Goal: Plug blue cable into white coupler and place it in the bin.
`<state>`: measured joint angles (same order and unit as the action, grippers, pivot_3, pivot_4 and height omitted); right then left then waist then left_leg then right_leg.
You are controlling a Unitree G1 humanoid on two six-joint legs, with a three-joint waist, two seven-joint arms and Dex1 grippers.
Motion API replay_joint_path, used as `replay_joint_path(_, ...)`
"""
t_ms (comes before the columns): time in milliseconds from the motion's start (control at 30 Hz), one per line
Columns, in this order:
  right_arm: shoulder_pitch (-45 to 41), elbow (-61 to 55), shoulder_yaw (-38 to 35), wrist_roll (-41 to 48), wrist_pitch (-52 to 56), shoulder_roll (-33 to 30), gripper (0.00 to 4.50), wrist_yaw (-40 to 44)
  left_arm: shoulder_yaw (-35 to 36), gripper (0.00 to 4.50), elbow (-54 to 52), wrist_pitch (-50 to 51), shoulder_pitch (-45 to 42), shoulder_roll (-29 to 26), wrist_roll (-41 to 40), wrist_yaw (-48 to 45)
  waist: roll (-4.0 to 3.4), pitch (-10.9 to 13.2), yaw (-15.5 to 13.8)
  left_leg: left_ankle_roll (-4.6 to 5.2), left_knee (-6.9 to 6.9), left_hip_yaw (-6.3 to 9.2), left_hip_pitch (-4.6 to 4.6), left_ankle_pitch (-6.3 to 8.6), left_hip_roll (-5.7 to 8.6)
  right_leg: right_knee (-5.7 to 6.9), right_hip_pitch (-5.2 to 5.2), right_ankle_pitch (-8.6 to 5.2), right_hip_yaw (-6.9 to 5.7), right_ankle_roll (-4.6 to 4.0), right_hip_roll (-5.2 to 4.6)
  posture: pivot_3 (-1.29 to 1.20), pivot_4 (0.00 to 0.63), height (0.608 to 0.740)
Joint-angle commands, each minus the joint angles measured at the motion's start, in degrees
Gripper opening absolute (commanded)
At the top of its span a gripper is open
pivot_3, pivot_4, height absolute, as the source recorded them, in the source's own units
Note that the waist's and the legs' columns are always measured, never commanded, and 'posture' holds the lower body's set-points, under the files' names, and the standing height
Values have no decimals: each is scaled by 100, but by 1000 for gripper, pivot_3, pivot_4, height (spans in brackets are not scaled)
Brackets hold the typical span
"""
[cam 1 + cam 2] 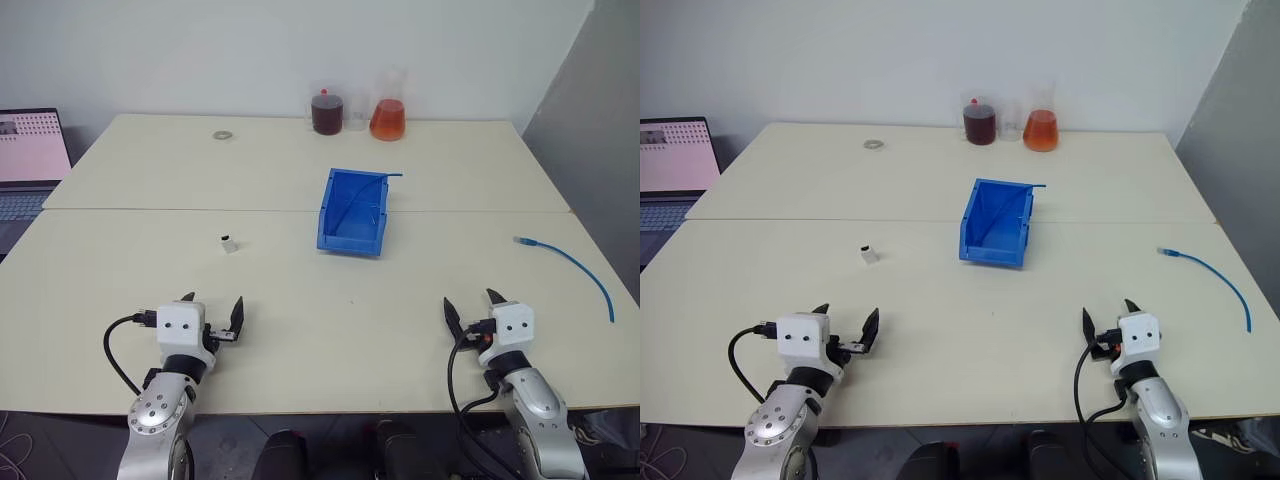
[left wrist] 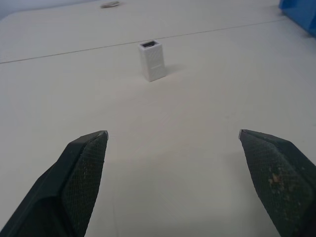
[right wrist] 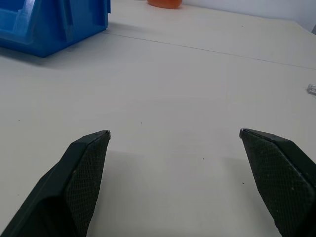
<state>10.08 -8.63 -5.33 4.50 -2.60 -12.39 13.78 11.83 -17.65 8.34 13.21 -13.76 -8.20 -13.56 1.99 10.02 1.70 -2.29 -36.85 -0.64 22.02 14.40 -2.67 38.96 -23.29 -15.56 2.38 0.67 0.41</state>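
Blue cable [image 1: 575, 262] loose on table's [image 1: 300, 320] right side, plug end twd the bin [image 1: 353, 211].
Long axis runs plug→near-right edge, curved. White coupler [image 1: 229, 243] upright, left of bin. Left gripper [image 1: 212, 315] & right gripper [image 1: 474, 307] both spread wide, holding nothing.

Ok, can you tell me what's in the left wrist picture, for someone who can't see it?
A small white coupler stands upright on a cream table, its dark opening facing up. The left pincer is open in front of it, not touching. A blue bin corner peeks in at the edge.
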Motion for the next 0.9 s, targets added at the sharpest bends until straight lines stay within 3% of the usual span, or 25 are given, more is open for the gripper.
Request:
replay_joint_path(33, 27, -170, 33, -27, -105, -20, 4475, 17, 115, 4500, -158, -187, 78, -181, -179, -284, 0, 0, 0, 0, 0, 0, 0, 0, 0, 0, 0, -1, 0, -1, 0, 0, 150, 740)
replay_joint_path(300, 219, -551, -13, 152, 0, -36, 4475, 62, 95, 4500, -48, -374, -38, -743, -396, -1067, 0, 0, 0, 0, 1, 2, 0, 0, -1, 0, 0, -19, 0, -33, -2, 0, 150, 740)
replay_joint_path(500, -80, -932, -942, 413, 457, -299, 4475, -317, -662, 4500, -217, 280, -1128, -1497, -677, -2176, -4, 3, -26, 0, -5, -2, 2, -1, 7, 1, 3, -19, 1, -32, 4, 0, 150, 740)
replay_joint_path(700, -555, -385, -2073, 1034, 1435, -1201, 4475, -114, -1496, 4500, -256, 1823, -2741, -1966, -1089, -2970, -1, 3, -11, 0, -4, -9, 11, -1, 15, -2, 2, 2, 3, 4, 8, 0, 150, 740)
replay_joint_path(900, -1690, 1900, -2623, 1397, 2306, -2857, 4475, 699, -2031, 4500, -72, 2767, -3925, -2063, -1214, -3417, -7, 8, 38, 2, 3, -16, 3, 0, 42, -3, 2, 1, 15, 2, 22, 0, 150, 740)
